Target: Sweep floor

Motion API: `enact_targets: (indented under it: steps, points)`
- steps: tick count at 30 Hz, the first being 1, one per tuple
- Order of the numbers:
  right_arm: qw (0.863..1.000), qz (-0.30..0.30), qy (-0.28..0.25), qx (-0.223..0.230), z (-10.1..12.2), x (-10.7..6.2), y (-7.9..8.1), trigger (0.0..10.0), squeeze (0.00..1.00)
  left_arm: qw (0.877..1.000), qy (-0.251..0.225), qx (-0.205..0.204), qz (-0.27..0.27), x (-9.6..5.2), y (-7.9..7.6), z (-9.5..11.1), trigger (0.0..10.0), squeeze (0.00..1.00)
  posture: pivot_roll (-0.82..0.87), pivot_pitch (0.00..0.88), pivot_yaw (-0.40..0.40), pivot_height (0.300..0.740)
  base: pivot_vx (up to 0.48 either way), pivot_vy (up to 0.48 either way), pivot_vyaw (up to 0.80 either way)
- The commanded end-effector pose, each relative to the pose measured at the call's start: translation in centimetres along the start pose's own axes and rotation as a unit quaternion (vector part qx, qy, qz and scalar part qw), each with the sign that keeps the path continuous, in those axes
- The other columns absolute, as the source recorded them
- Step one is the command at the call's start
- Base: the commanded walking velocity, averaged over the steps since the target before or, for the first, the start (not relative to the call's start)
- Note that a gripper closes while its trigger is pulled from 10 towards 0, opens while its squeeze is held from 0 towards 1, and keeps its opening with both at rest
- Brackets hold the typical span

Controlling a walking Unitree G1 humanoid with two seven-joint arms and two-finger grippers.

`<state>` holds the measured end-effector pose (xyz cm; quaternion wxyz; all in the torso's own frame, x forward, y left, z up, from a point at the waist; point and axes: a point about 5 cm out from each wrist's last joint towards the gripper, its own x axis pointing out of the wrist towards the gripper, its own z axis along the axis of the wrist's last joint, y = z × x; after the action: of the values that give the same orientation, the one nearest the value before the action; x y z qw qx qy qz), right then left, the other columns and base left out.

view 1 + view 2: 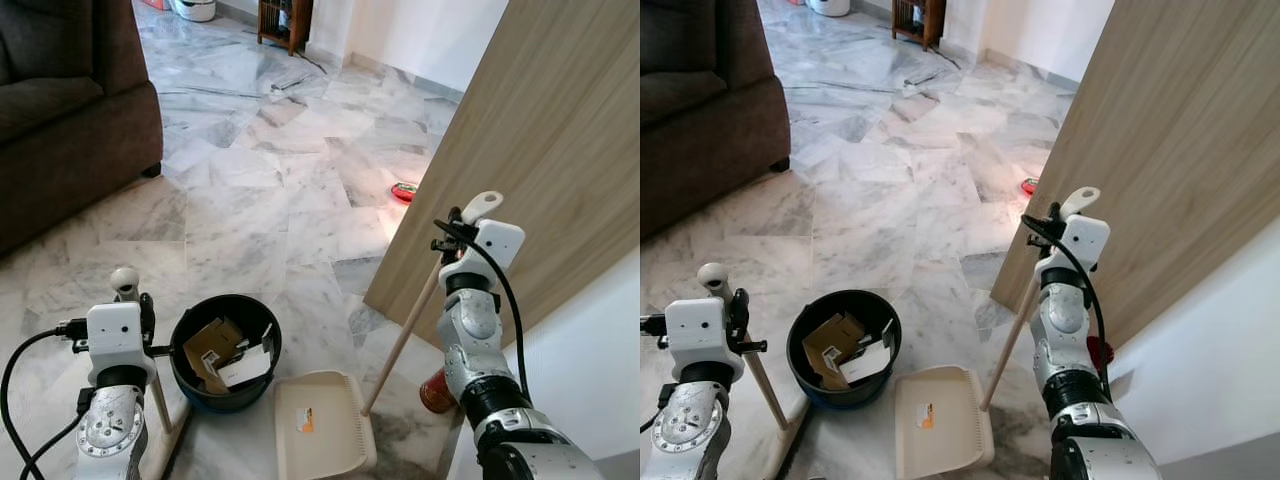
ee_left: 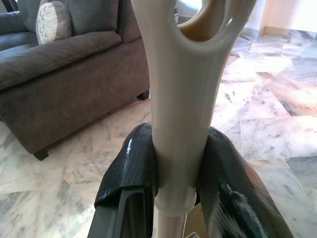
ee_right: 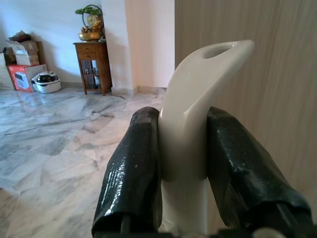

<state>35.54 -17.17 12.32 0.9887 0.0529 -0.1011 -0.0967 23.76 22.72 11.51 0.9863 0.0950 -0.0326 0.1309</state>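
The right claw (image 3: 182,148) pinches the top of the dustpan (image 1: 322,426) handle, and the pan sits flat on the marble floor (image 1: 290,200) just beside the black bin (image 1: 226,350); the left claw (image 2: 178,171) pinches the broom (image 1: 160,400) handle on the bin's other side. The bin already holds scraps of card, so a wide broom stroke could clip its wall and tip it, spilling the load. The long pan handle also leans close to the wooden panel (image 1: 540,160), and a careless lift might knock it.
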Motion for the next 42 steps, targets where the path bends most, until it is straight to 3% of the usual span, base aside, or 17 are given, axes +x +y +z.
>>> enact_targets:
  steps: [1, 23, 42]
  points:
    - [1.0, -0.004, -0.012, 0.0, 0.2, -0.1, -0.5, 10.0, 0.0, 1.0, -0.021, -0.006, -0.001, 0.3, -0.4, 0.6, 10.0, 0.0, 0.19, 0.081, -0.159, 0.74, 0.0, 0.0, 0.0]
    - [1.0, -0.004, -0.007, -0.005, 0.1, 0.0, -0.6, 10.0, 0.0, 0.998, -0.032, -0.033, -0.033, 0.3, -2.1, 1.1, 10.0, 0.0, 0.18, 0.139, -0.163, 0.74, 0.0, 0.0, 0.0]
    - [1.0, -0.008, -0.005, -0.022, -0.3, -0.3, -0.9, 10.0, 0.0, 0.997, -0.047, -0.036, -0.042, 0.5, -2.4, 1.6, 10.0, 0.0, 0.17, 0.1, -0.153, 0.74, 0.0, 0.0, 0.0]
